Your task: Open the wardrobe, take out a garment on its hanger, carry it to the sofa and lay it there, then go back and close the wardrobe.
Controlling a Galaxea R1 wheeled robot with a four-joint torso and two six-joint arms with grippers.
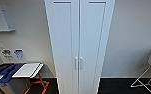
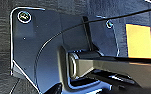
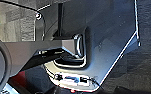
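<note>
The wardrobe [image 1: 78, 45] stands straight ahead in the head view, tall, narrow and white. Its two panelled doors are shut, meeting at a centre seam. Two small vertical silver handles [image 1: 78, 62] sit side by side at that seam, low in the picture. Whatever is inside the wardrobe is hidden behind the doors. Both wrist views look down over the robot's own dark plate onto dark carpet.
To the left of the wardrobe stands a bin with a blue lid [image 1: 6, 73] and beside it a separate white-topped stand with orange legs. A white wire-legged chair [image 1: 148, 72] stands at the right. Pale wall behind, dark floor [image 1: 116, 86].
</note>
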